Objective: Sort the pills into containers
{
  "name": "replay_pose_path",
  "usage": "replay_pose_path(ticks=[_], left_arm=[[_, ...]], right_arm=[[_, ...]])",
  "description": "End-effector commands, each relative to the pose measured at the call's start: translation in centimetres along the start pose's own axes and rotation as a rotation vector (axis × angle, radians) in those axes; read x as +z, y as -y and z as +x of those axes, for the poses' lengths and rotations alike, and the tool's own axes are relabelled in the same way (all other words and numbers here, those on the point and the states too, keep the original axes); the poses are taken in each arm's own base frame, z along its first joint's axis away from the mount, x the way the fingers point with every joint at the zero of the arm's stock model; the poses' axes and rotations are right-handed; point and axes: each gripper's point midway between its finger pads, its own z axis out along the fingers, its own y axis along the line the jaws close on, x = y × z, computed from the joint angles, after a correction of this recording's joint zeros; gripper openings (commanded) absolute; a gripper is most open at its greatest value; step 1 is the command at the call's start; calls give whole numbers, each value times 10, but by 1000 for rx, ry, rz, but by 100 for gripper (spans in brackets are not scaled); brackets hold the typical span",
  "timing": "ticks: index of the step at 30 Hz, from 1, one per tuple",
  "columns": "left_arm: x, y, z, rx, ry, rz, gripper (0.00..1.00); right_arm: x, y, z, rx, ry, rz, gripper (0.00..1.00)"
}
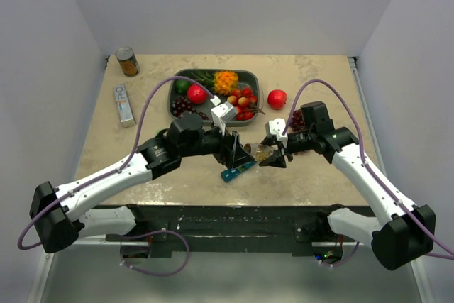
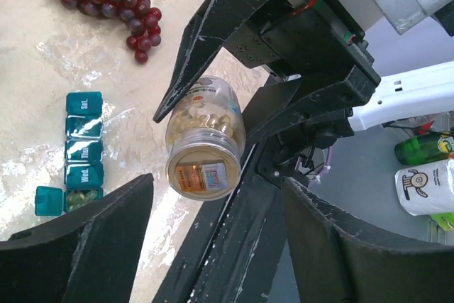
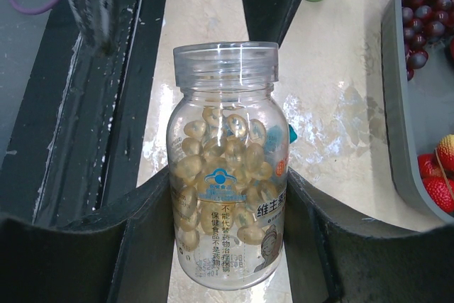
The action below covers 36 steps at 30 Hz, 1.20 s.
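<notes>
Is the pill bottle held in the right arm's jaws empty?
No, the bottle is more than half full of pale yellow capsules.

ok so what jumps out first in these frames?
The clear pill bottle full of yellow softgels, clamped in the right gripper above the middle of the table, apparently with its cap on. Just below it lies the teal pill organiser, one end lid flipped open, with the left gripper open close by. Behind them, the dark fruit tray holds the brightest colours.
</notes>
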Motion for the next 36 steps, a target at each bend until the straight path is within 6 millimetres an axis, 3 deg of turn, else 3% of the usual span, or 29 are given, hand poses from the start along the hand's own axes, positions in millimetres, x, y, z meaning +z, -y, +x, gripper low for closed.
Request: replay_pose_path(ticks=[1, 15, 22, 36], left_arm=[[3, 14, -19, -8, 42, 32, 73], [14, 10, -21, -14, 28, 9, 55], [13, 9, -17, 19, -16, 1, 34], [23, 6, -7, 32, -149, -13, 26]], right_arm=[[-3, 4, -15, -41, 33, 12, 0], [-3, 4, -14, -37, 31, 12, 0], [-2, 7, -12, -30, 25, 21, 0], [-3, 9, -11, -32, 18, 37, 0]])
